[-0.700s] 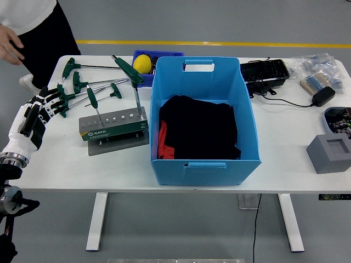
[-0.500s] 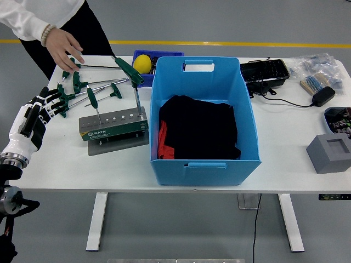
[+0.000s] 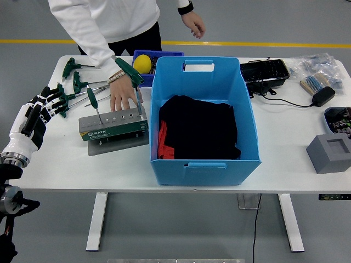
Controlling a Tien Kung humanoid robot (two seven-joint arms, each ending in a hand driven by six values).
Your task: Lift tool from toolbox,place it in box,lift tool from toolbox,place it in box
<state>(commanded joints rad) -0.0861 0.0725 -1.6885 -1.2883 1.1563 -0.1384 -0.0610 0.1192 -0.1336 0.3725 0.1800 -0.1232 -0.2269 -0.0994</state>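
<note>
At the surface's [image 3: 66,164] left edge, left robot hand [image 3: 34,118] rests with fingers spread, empty. Green-handled tools [image 3: 82,87] lie behind the toolbox [image 3: 113,125]; a person's hand [image 3: 122,94] touches it. Blue box [image 3: 203,120] alongside.

White table [image 3: 66,164] carries, right of the robot's left hand [image 3: 34,118]: toolbox [image 3: 113,127], loose keys [image 3: 77,83], blue box [image 3: 204,123], grey block [image 3: 329,153].

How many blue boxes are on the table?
2. The big blue box sits mid-table; the small blue bin is behind its far-left corner, holding a yellow ball. None seem hidden.
</note>
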